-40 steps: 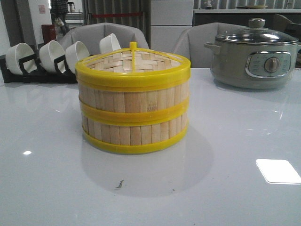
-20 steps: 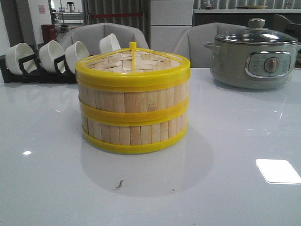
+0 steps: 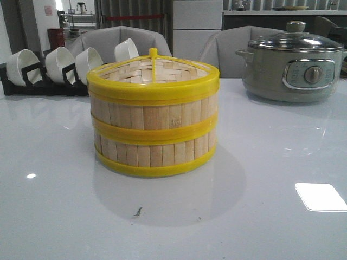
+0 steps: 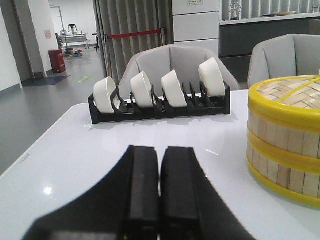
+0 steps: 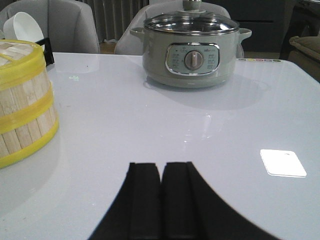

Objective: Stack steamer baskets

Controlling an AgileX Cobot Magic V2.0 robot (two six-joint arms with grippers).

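Looks finished: pale bamboo steamer baskets with yellow rims [image 3: 153, 122] stacked mid-table (lid on), left gripper [image 4: 160, 190] and right gripper [image 5: 161, 195] clenched empty; nothing left but parking.

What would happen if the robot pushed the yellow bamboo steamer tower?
The stacked steamer baskets would probably slide across the glossy table rather than tip, being wide and low. Thin bamboo slats suggest they're light. The woven lid might shift.

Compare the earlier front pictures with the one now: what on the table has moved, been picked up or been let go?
Nothing visibly changed. The two stacked steamer baskets with the lid on top, the pot and the bowl rack stand where they were.
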